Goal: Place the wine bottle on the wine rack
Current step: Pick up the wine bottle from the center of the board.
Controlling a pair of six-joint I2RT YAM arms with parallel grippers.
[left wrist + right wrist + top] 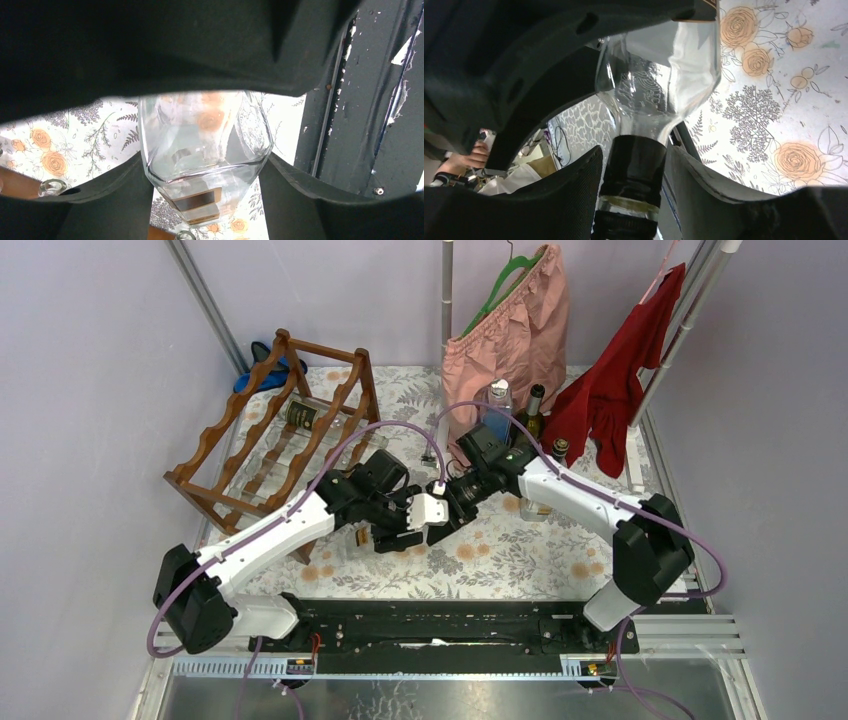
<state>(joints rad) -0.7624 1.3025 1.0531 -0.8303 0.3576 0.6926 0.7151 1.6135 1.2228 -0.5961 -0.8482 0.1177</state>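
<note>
Top external: held wine bottle [360,538]; spare bottles [533,412], garments [520,330] behind; wine rack [226,412] left.

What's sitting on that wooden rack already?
A dark-labelled bottle lies on the wine rack near its top. Clear glass bottles seem to lie lower down, but the rails partly cover them.

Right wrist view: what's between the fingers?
The wine bottle: its dark neck sits between the right gripper fingers, seen in the right wrist view.
</note>
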